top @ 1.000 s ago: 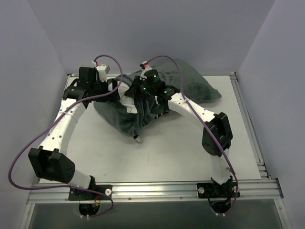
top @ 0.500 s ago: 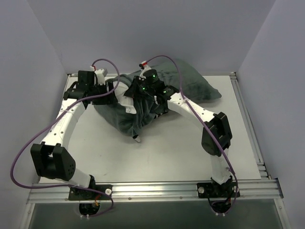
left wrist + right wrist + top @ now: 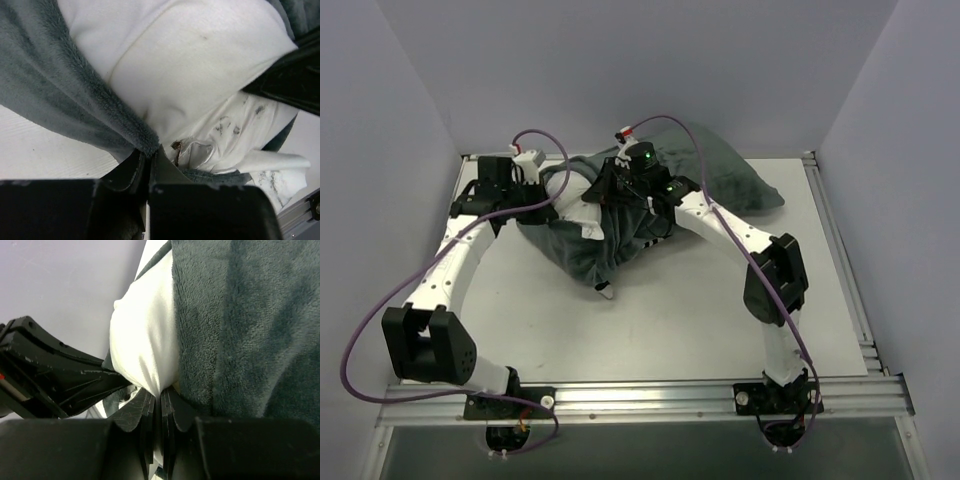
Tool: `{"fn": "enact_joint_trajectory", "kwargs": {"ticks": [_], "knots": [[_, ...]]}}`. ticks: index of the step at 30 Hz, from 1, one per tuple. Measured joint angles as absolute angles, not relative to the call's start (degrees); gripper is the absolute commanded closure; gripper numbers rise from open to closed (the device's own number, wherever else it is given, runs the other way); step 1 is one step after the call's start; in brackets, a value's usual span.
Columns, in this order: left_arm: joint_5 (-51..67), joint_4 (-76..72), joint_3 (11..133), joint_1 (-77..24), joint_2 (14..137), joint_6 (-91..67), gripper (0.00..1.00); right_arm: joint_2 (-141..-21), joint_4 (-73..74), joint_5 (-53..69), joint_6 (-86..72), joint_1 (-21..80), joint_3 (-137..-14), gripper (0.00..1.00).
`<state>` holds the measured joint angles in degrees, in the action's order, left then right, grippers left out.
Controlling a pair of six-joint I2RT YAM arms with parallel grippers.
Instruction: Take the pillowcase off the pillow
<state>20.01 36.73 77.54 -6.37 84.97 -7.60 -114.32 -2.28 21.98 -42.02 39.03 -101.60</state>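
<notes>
Left claw (image 3: 149,152), wide apart a second ago, has now snapped closed on the plush grey hem of the pillowcase (image 3: 60,90). Right claw (image 3: 161,392) stays pinched on a fold of the smooth white pillow (image 3: 200,65), which bulges from the cover's open mouth. Both lie rumpled on the pale worktop (image 3: 670,310), the cased end reaching far right.

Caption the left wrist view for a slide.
Left gripper shut on the grey pillowcase edge, with the white pillow exposed beside it.
</notes>
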Motion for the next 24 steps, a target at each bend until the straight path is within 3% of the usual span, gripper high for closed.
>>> {"fn": "enact_joint_trajectory", "kwargs": {"ticks": [4,9,11,15,21,24], "knots": [[21.45,34.04,74.7,-6.24,81.45,-4.69,0.97,-116.01,1.63,24.47,-42.65,38.15,-108.22,1.0],[22.09,31.44,74.46,-5.96,78.61,-0.86,0.86,-118.34,4.82,25.39,-42.68,37.91,-116.86,1.0],[23.07,31.22,74.46,-5.8,77.91,-0.36,0.79,-118.63,5.8,25.56,-42.65,37.85,-118.39,1.0],[24.73,31.97,74.46,-5.32,77.23,0.19,0.54,-118.63,5.91,25.56,-42.72,37.43,-118.72,1.0],[25.56,32.62,74.48,-4.75,77.43,-0.82,0.52,-118.63,5.41,25.82,-43.94,37.1,-118.15,1.0],[25.71,33.23,74.48,-4.71,78.3,-1.1,0.69,-118.61,4.78,25.91,-44.27,37.1,-117.08,1.0]]}}
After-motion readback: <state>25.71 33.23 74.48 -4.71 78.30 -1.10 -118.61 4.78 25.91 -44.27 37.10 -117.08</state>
